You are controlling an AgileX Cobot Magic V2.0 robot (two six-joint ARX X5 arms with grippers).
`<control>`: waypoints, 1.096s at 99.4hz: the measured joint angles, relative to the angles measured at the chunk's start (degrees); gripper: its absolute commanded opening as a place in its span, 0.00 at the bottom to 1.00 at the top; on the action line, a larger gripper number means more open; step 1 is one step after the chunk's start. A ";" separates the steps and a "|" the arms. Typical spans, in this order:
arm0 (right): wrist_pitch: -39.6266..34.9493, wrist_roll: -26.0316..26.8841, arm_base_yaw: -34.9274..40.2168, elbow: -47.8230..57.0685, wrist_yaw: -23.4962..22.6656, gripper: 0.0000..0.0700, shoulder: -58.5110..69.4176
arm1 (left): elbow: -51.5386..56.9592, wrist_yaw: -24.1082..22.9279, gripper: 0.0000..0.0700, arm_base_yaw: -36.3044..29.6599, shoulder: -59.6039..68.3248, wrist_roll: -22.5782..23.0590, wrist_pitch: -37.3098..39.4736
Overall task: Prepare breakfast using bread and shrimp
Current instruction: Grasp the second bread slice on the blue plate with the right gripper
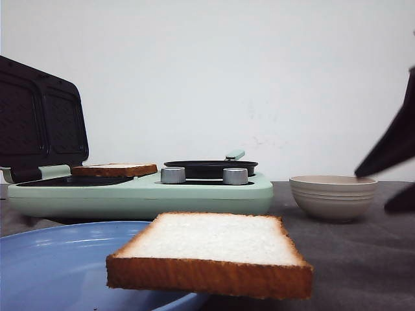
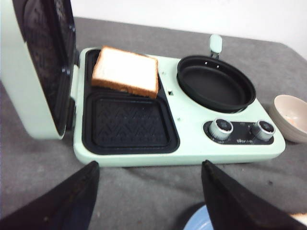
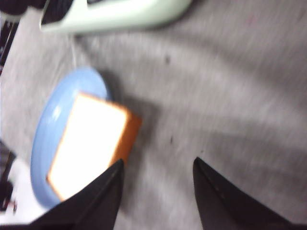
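One bread slice (image 1: 211, 253) lies on the blue plate (image 1: 45, 265), hanging over its right rim; it also shows in the right wrist view as the bread slice (image 3: 93, 139). A second bread slice (image 2: 125, 71) rests on the far grill plate of the mint breakfast maker (image 2: 192, 148). The beige bowl (image 2: 291, 117) holds faint pinkish specks, too small to name as shrimp. My left gripper (image 2: 151, 165) hangs open above the cloth in front of the maker. My right gripper (image 3: 158, 163) is open and empty, just right of the plate's bread.
The maker's dark lid (image 1: 39, 123) stands open at the left. A black frying pan (image 1: 211, 168) sits on its right half behind two knobs (image 1: 172, 175). The bowl (image 1: 332, 194) stands right of the maker. The right gripper (image 1: 371, 191) enters from the right edge.
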 measured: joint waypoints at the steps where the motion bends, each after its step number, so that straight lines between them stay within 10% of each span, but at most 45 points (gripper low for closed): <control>1: 0.00 0.13 0.35 -0.15 0.00 0.41 0.02 | 0.00 0.00 0.50 0.00 -0.09 0.02 -0.17; 109: 15.65 7.13 10.69 -0.76 -10.60 0.56 18.86 | 0.00 -0.02 0.50 0.00 -1.90 0.11 -1.64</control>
